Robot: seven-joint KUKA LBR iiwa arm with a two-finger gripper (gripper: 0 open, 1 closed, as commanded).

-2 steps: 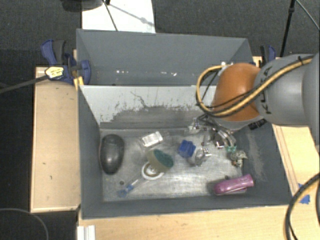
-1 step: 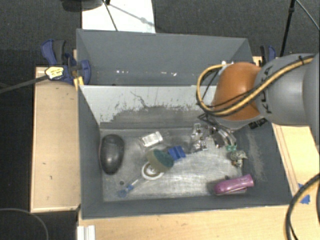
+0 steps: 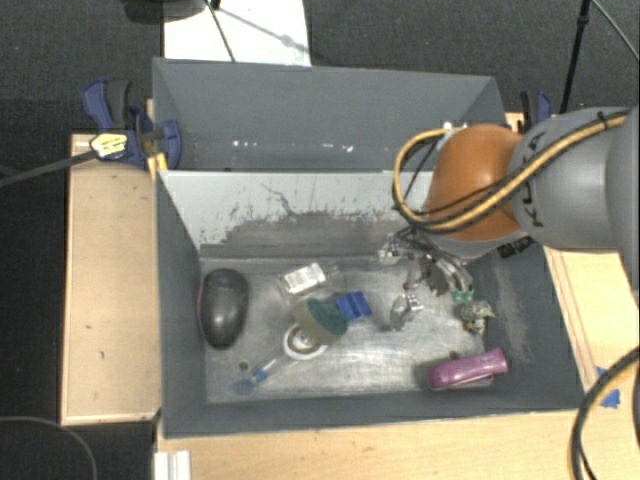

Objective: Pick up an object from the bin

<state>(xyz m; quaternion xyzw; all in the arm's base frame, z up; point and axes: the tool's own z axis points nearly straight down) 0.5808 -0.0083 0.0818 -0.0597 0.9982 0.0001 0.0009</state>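
Observation:
My gripper (image 3: 438, 313) hangs low over the right half of the bin floor, under the orange cover. It is open, with one metal fingertip (image 3: 401, 315) to the left and the other (image 3: 474, 315) to the right, and nothing shows between them. A small blue block (image 3: 351, 306) lies just left of the left fingertip, apart from it. A purple oblong thing (image 3: 466, 370) rests near the front wall, below the right fingertip. A grey-green rounded thing (image 3: 321, 318) leans on a white ring (image 3: 298, 344) beside the blue block.
A black computer mouse (image 3: 223, 307) lies at the bin's left side. A white wrapped packet (image 3: 302, 278) sits behind the grey-green thing. A thin blue-tipped stick (image 3: 256, 374) lies at the front left. The arm with yellow-black cables covers the back right corner.

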